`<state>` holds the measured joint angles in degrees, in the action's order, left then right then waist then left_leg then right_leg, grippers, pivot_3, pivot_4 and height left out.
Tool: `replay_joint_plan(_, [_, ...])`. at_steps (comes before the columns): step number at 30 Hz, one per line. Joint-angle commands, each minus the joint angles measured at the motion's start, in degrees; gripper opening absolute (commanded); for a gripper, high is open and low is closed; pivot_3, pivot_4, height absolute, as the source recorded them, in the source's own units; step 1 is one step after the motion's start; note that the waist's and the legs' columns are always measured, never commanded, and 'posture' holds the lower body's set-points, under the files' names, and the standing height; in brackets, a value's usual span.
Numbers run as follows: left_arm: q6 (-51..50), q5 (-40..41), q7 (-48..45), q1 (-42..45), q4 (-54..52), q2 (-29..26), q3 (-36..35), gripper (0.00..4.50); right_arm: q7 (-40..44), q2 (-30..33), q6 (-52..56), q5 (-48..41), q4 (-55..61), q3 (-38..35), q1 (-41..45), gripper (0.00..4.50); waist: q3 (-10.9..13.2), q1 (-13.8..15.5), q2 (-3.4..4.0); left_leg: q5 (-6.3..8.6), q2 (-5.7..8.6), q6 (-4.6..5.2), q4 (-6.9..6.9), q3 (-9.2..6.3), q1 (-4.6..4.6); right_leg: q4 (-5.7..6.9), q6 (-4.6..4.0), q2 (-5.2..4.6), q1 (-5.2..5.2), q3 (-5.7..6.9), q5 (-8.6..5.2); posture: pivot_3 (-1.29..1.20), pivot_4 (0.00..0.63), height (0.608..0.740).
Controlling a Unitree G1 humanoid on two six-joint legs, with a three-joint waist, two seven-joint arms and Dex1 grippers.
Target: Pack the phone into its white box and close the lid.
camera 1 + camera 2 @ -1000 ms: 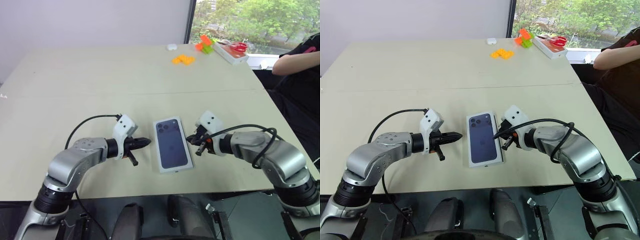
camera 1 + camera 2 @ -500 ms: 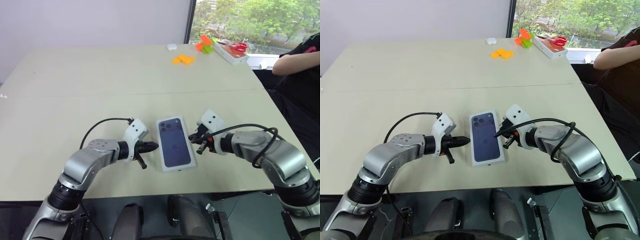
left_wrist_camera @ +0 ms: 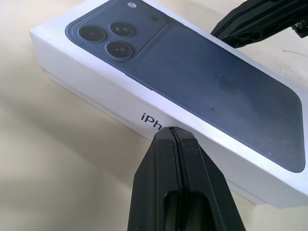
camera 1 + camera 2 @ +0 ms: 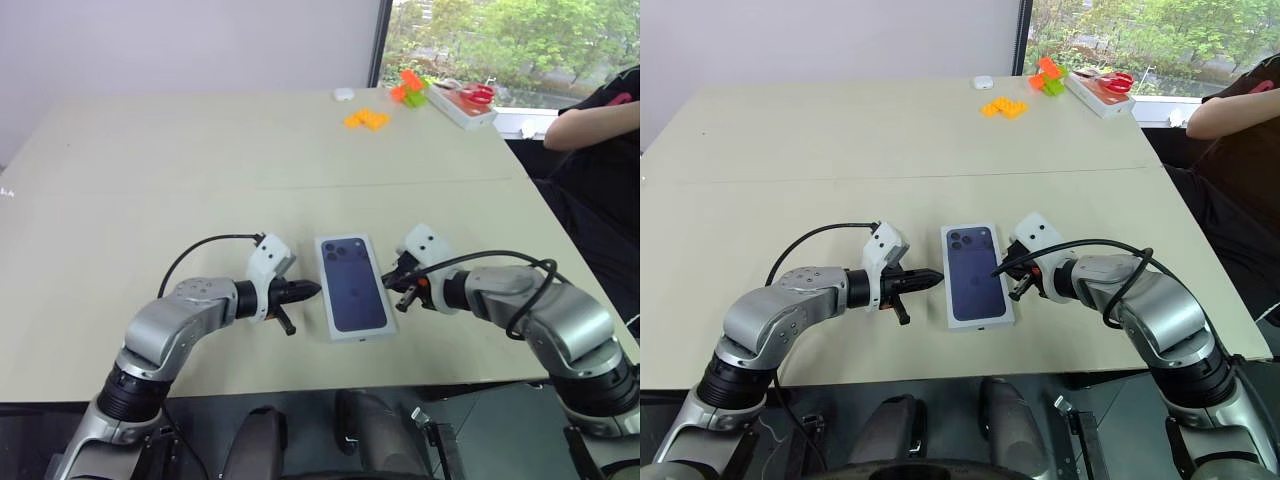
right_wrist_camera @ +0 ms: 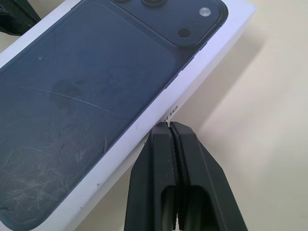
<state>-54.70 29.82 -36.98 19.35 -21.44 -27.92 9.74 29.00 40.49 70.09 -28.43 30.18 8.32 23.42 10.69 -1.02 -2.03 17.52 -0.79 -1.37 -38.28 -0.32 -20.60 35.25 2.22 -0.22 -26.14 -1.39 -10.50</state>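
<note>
You have one white box (image 4: 355, 285) on the counter (image 4: 200, 170), closed, with the lid (image 3: 207, 77) seated on it; the lid's top carries a dark blue phone picture with a cluster of three camera lenses at the far end, and a scuffed sheen shows across the print in the right wrist view. Black lettering runs along each long white side wall. The box lies flat near the counter's front edge, its long axis running away from you, between your two hands.

Your left hand (image 4: 310, 291) has its two black fingers pressed together, empty, tip aimed at the box's left long wall and just beside it; I cannot tell if it touches. Your right hand (image 4: 391, 284) is likewise pressed together and empty, its tip right at the box's right long wall. Both forearms angle inward and slightly downward.

At the far right of the counter you have a cluster of orange and green toy bricks (image 4: 380, 108), one flat white case (image 4: 460, 104) and one small white object (image 4: 343, 94). A person's arm (image 4: 590, 125) rests beyond the right edge.
</note>
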Motion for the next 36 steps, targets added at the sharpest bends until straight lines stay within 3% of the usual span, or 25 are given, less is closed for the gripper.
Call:
replay_joint_plan(1, [0.50,1.22,-0.39,0.84,-2.77,0.69,-0.12,0.00,0.81,-0.34,-0.35,-0.94,2.62,-0.60,0.30,0.06,0.00,0.01,0.00,0.00,0.00,0.00,0.00,0.00,0.00,0.00,0.00,0.00,0.00,0.00,0.00,0.00,0.150,0.740])
replay_joint_plan(9, [0.69,1.28,-0.96,-0.14,-2.50,-0.84,-1.28,0.00,0.83,0.57,-0.80,-0.39,2.85,-0.81,0.10,0.06,0.00,-0.02,0.00,0.00,0.00,0.00,0.00,0.00,0.00,0.00,0.00,0.00,0.00,0.00,-0.01,0.00,0.150,0.740])
replay_joint_plan(14, [0.01,6.97,-3.60,-0.96,-3.35,-2.87,-8.30,0.00,3.74,5.87,-4.69,0.44,2.06,-5.25,-1.58,0.06,0.01,0.02,0.00,0.00,-0.01,0.00,0.01,0.00,-0.01,-0.01,-0.04,0.01,-0.02,0.01,-0.04,0.00,0.150,0.740])
replay_joint_plan(19, [1.06,5.97,0.55,3.05,1.24,-0.10,-10.36,0.00,10.74,10.32,-11.57,-1.94,6.02,-8.86,-6.86,0.06,0.01,0.27,-0.01,0.01,0.00,0.01,0.01,0.00,0.06,-0.07,-0.10,0.01,0.09,0.02,-0.10,0.00,0.150,0.740])
replay_joint_plan(23, [4.83,-0.42,4.94,9.07,8.04,4.16,-5.86,0.00,15.83,10.52,-12.95,-7.65,12.17,-10.03,-11.29,0.06,0.02,0.33,-0.03,0.01,0.00,0.01,0.01,-0.04,0.13,-0.12,0.02,0.00,0.23,0.05,-0.05,0.00,0.150,0.740])
replay_joint_plan(27, [5.68,-4.67,6.49,14.24,15.21,7.87,-1.33,0.00,14.93,10.63,-13.00,-6.22,13.94,-5.71,-13.86,0.06,0.02,0.08,-0.04,0.02,0.01,0.02,0.01,-0.03,0.17,-0.17,0.01,0.00,0.43,0.05,-0.05,0.00,0.150,0.740])
replay_joint_plan(36, [3.27,-10.73,4.37,15.93,20.53,7.45,6.83,0.00,8.29,9.21,-9.50,-0.75,9.18,0.61,-14.34,0.06,-0.02,0.07,-0.03,0.04,-0.02,0.04,0.04,-0.03,0.23,-0.17,-0.09,0.04,0.63,0.02,-0.13,0.00,0.150,0.740])
